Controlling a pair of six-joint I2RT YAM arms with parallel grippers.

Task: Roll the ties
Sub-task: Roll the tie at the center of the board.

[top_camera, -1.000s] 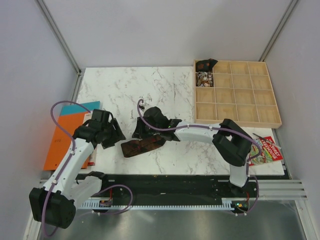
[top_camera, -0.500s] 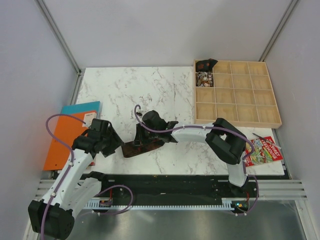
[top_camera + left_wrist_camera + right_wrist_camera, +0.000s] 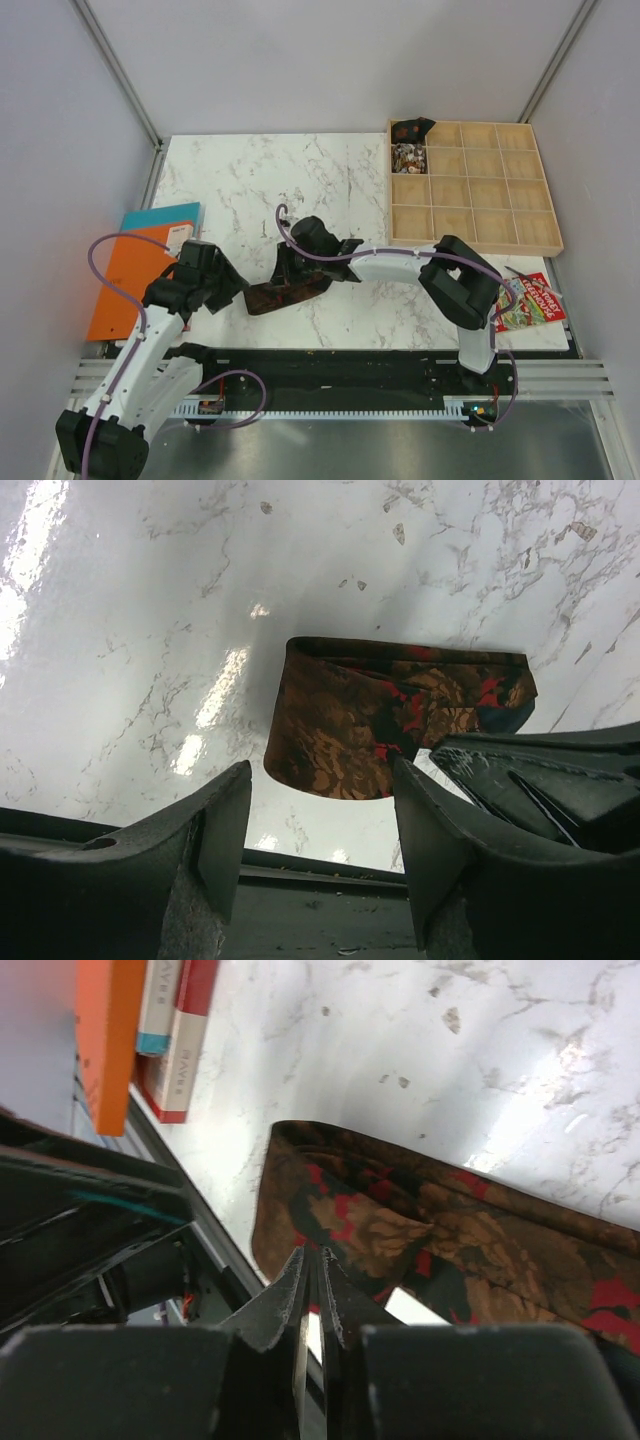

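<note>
The left arm (image 3: 140, 345) and right arm (image 3: 395, 265) are built of white links and black joints. Purple cables (image 3: 94, 258) are looped alongside, and the left hand (image 3: 215, 283) and right hand (image 3: 295, 270) are moulded in black.

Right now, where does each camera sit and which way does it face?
Top external: above and behind the bases, looking down on the table; left arm and right arm show.
Left wrist: faces the tie through the open left end effector.
Right wrist: faces the tie past the closed right end effector.
Shared: all three see the tie.

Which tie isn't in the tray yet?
The brown, red-patterned tie lying on the marble table; the dark one and the speckled one sit in the wooden tray's far-left compartments.
</note>
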